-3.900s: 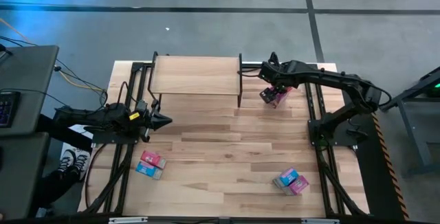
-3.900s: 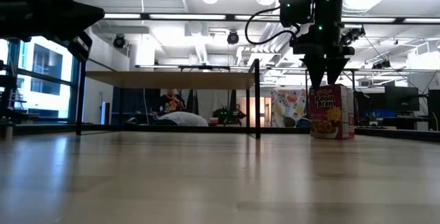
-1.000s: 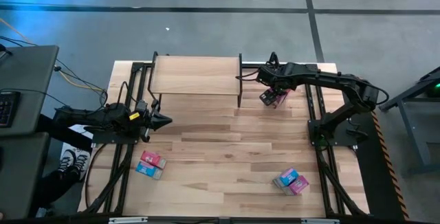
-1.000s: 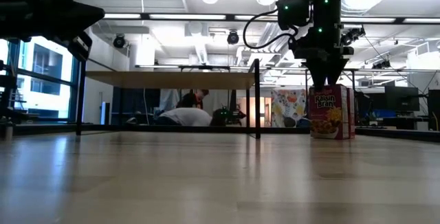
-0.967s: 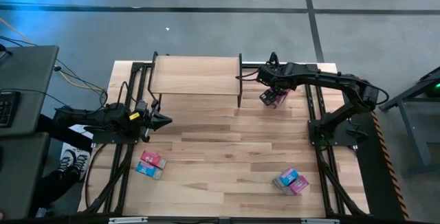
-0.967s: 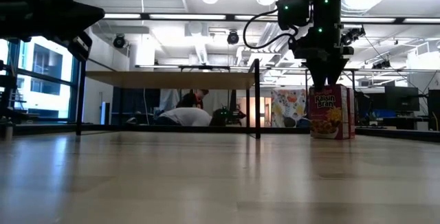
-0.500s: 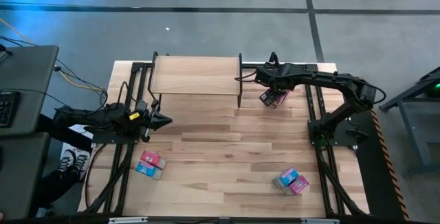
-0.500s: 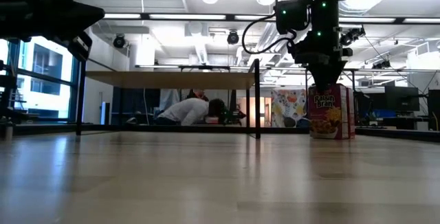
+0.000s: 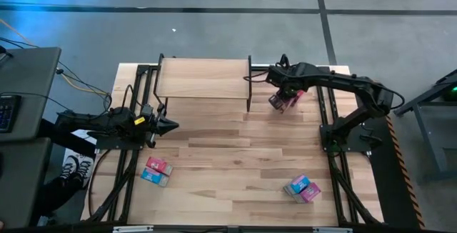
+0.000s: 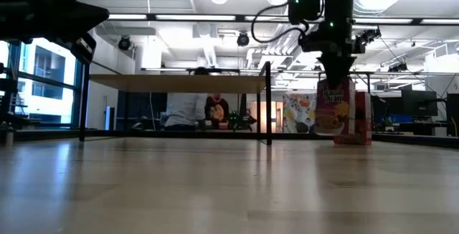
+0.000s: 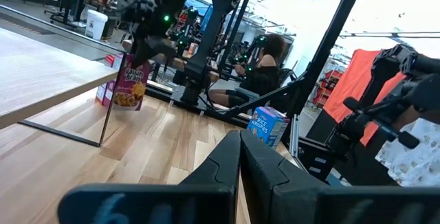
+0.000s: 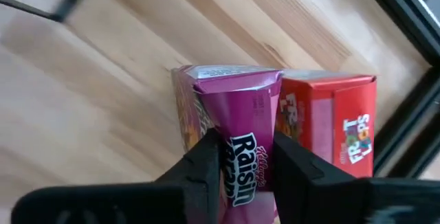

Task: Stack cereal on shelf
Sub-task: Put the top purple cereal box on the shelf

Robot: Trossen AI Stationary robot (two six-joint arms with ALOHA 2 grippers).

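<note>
A purple cereal box (image 12: 234,135) is being squeezed at its top by the right gripper (image 12: 242,157), at three o'clock of the shelf (image 9: 203,78), so it can be lifted there. The left gripper (image 9: 170,125) is being kept shut, waiting.

A: Shelf (image 9: 203,78) status?
B: Light wood board on thin black legs, far side of table, top bare.
A: Cereal near it?
B: Magenta Raisin Bran box (image 12: 237,124) upright just right of shelf, pinched at its top between right gripper (image 12: 246,157) fingers; in low view appears slightly tilted, base near the tabletop. Red box (image 12: 335,131) touching its side.
A: Remaining boxes?
B: Pink and blue pair (image 9: 156,171) lying near front left; another pink-blue pair (image 9: 302,188) near front right, well apart from shelf.
</note>
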